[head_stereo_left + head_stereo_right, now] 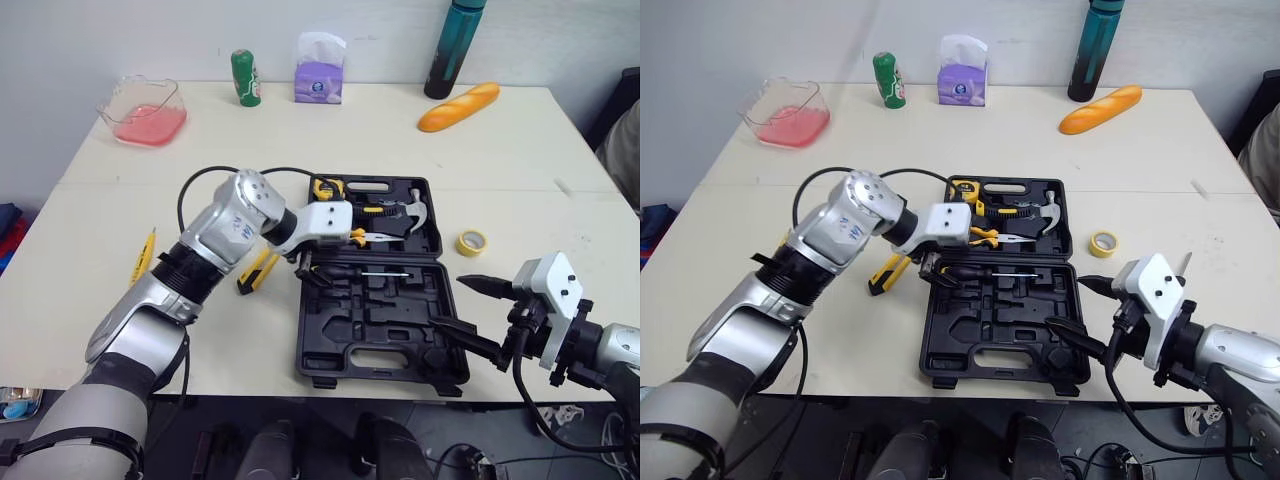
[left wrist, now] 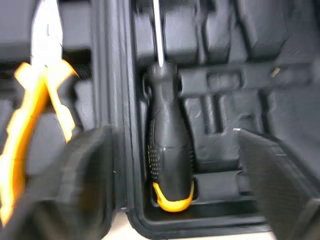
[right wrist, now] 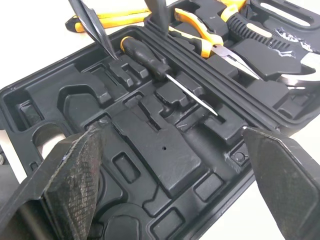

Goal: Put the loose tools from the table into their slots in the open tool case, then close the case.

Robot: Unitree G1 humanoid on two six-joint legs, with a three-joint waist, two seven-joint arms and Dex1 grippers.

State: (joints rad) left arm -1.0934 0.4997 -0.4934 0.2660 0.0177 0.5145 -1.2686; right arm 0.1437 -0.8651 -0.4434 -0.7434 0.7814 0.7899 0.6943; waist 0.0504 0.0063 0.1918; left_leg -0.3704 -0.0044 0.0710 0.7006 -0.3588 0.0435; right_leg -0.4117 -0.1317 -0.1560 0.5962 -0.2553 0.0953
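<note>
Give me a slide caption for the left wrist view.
Open left claw above a screwdriver slotted in the case, pliers nearby.

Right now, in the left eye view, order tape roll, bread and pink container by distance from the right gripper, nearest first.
1. Tape roll, just beyond the right gripper.
2. Bread, far right side.
3. Pink container, far left corner.

Both head views look forward and down from the worktop's [image 1: 500, 150] near edge, from a fair way off. They share almost the same scene, with the whole open case [image 1: 350, 330] in each. The left wrist view sits very close, facing straight down at the screwdriver [image 2: 167, 150] and pliers [image 2: 30, 105]. The right wrist view looks slantwise across the case from its near right corner and shares both tools.
</note>
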